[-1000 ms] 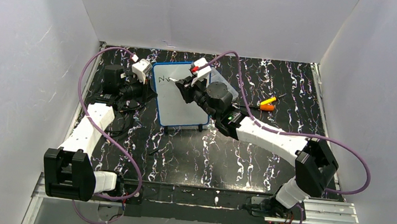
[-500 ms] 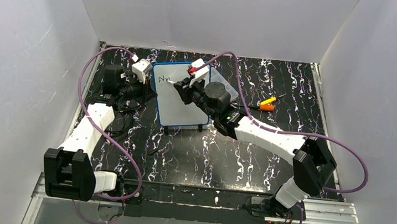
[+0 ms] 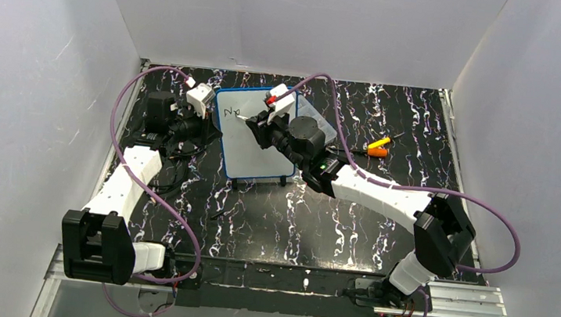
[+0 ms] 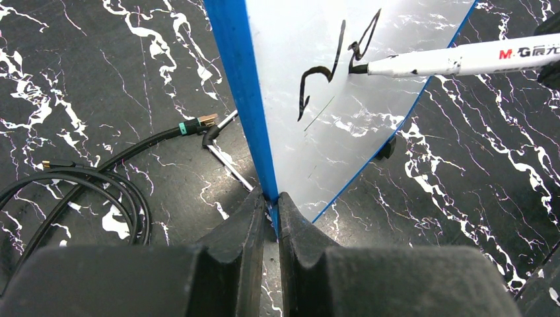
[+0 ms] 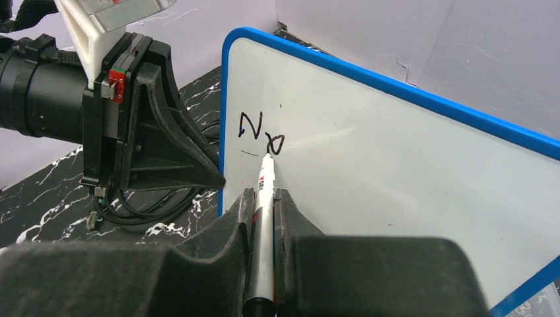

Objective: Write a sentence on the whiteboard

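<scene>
The whiteboard point(image 3: 254, 154) is held tilted just left of the middle of the worktop point(image 3: 334, 219), its blue edge pinched by the left tool point(image 4: 272, 198), while a marker point(image 5: 266, 175) is gripped in the right tool point(image 5: 264, 196), its tip touching the barely begun sentence point(image 5: 253, 125).

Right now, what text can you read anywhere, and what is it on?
"N" plus an unfinished second letter: start of the sentence, black on the whiteboard.
"M&G", then two characters I cannot read: printed on the marker, left wrist view.
Small print on the marker in the right wrist view: too blurred to read.
</scene>
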You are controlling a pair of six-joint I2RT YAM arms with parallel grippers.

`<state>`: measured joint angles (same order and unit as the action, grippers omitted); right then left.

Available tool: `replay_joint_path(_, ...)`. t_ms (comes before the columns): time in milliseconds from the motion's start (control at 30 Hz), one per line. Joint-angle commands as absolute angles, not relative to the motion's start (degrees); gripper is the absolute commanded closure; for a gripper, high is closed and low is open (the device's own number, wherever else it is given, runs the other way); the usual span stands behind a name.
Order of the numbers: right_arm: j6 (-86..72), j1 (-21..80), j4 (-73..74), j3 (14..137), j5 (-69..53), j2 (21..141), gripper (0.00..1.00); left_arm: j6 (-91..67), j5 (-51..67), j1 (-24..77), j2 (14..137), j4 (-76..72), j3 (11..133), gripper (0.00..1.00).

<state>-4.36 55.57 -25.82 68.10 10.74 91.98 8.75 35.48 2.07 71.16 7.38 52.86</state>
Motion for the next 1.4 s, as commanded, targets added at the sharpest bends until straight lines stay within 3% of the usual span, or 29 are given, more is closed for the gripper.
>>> replay_joint_path(0, -3.79, 55.26, -25.81, 68.29, 13.22, 90.83, 0.99, 9.44, 35.96, 1.98, 69.08, 7.71, 52.29, 1.00)
replay_joint_path(1367, -3.35, 55.28, -30.27, 67.21, 12.30, 87.09, 0.99, 9.58, 35.79, 1.99, 68.99, 7.65, 52.21, 1.00)
